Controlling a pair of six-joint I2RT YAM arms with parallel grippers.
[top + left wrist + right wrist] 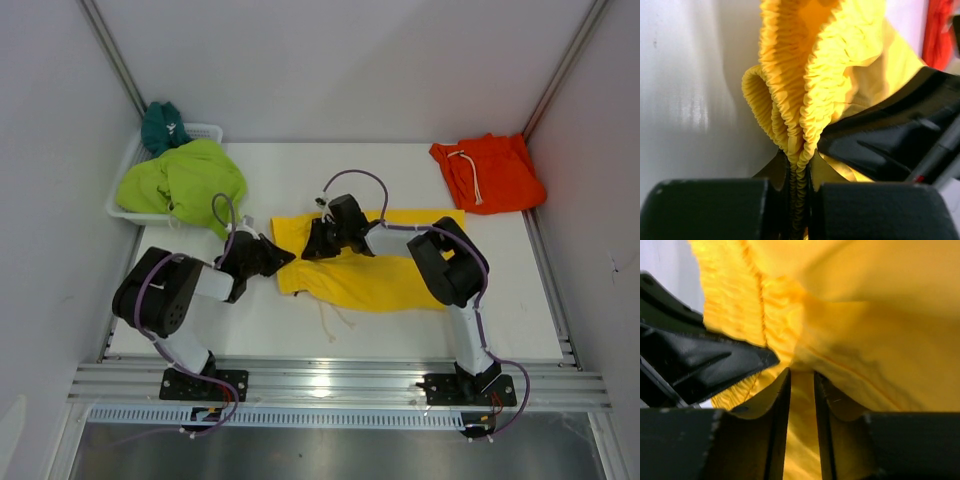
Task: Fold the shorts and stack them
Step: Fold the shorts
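The soft yellow fabric shorts (390, 270) lie spread across the middle of the flat white table (300, 175), with their ruffled elastic waistband (790, 80) at the left end, where both arms meet. The left gripper (277, 255) has its black jaws closed tight on a bunched fold of that waistband. Just beside it, the right gripper (315, 240) is at the same shorts, its jaws slightly open with yellow cloth running between them. A crumpled orange fabric pair with a white drawstring (487, 172) sits at the far right corner, well apart. At the far left, a lime-green pair (180, 180) drapes over the white plastic basket (207, 129), with a teal pair (162, 125) behind it.
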